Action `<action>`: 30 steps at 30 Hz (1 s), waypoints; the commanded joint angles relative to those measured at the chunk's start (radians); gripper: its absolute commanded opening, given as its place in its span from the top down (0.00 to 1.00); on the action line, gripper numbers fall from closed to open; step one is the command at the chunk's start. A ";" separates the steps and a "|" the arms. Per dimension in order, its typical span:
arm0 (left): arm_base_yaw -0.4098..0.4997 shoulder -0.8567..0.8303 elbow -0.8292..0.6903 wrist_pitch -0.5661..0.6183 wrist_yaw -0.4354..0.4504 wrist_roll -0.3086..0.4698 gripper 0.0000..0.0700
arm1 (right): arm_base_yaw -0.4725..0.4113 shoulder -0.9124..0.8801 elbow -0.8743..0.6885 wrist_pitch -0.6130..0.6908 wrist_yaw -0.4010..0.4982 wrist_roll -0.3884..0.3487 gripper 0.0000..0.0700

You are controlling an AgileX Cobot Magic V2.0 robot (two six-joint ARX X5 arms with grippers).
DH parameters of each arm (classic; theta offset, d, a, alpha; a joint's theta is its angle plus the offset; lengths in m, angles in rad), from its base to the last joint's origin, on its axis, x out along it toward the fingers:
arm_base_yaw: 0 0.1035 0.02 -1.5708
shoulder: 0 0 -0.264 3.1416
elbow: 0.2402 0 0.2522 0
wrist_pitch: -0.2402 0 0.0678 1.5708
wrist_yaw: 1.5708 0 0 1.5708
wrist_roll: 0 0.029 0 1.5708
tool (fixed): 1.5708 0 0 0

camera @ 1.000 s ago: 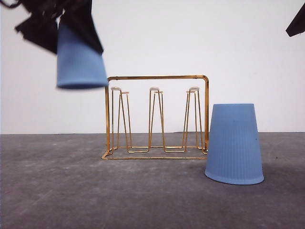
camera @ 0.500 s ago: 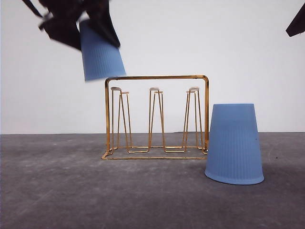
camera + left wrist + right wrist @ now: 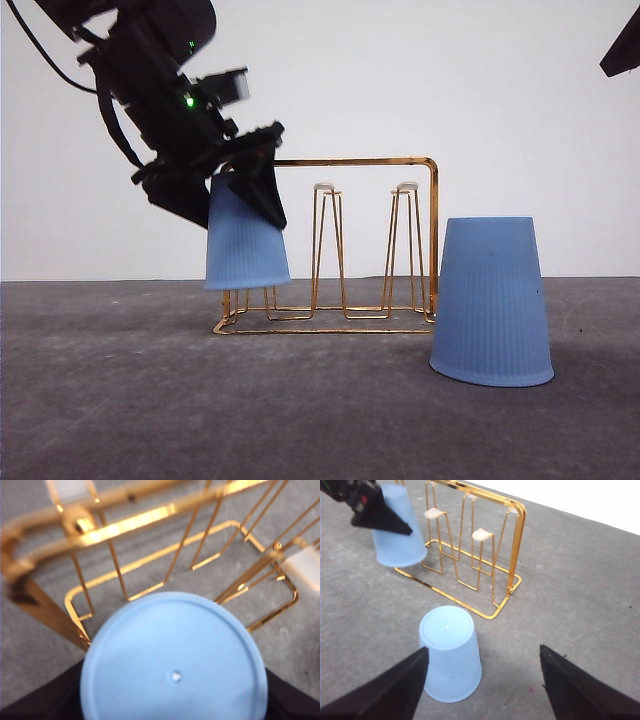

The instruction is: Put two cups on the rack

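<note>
Over at the left end of the rack [image 3: 340, 250], our left gripper [image 3: 240, 185] is clamped on one blue cup [image 3: 245, 245], upside down and a bit tilted, sitting over the left-hand prongs with its rim still above the rack's base. Our right gripper [image 3: 482, 680] has its fingers spread wide with nothing between them, hovering over the other cup [image 3: 492, 300], which stands upside down on the grey table [image 3: 300, 420] just right of the rack.
</note>
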State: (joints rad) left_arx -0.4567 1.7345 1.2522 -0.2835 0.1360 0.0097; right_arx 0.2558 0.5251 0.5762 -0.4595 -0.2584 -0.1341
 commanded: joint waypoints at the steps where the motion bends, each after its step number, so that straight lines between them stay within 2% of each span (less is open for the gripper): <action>1: -0.008 0.011 0.021 0.010 0.002 0.001 0.24 | 0.004 0.003 0.011 0.010 0.000 -0.008 0.36; 4: -0.009 -0.005 0.047 -0.051 0.002 -0.005 0.26 | 0.004 0.003 0.011 0.010 0.000 -0.008 0.36; 12: -0.008 -0.081 0.220 -0.487 0.003 -0.018 0.29 | 0.004 0.003 0.011 0.009 -0.004 -0.001 0.36; 16: 0.003 -0.135 0.217 -0.585 0.052 -0.056 0.34 | 0.004 0.008 0.011 0.009 -0.007 0.030 0.36; 19: 0.008 -0.183 0.172 -0.609 0.098 -0.056 0.35 | 0.004 0.019 0.011 0.007 -0.039 0.031 0.36; 22: 0.009 -0.255 0.067 -0.585 0.102 -0.072 0.39 | 0.009 0.046 0.011 0.011 -0.076 0.055 0.36; 30: 0.042 -0.546 -0.345 -0.403 0.101 -0.214 0.39 | 0.084 0.221 0.011 0.063 -0.092 0.072 0.32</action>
State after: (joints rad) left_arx -0.4109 1.2050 0.9348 -0.6941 0.2348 -0.1580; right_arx 0.3287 0.7234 0.5762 -0.4133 -0.3470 -0.0761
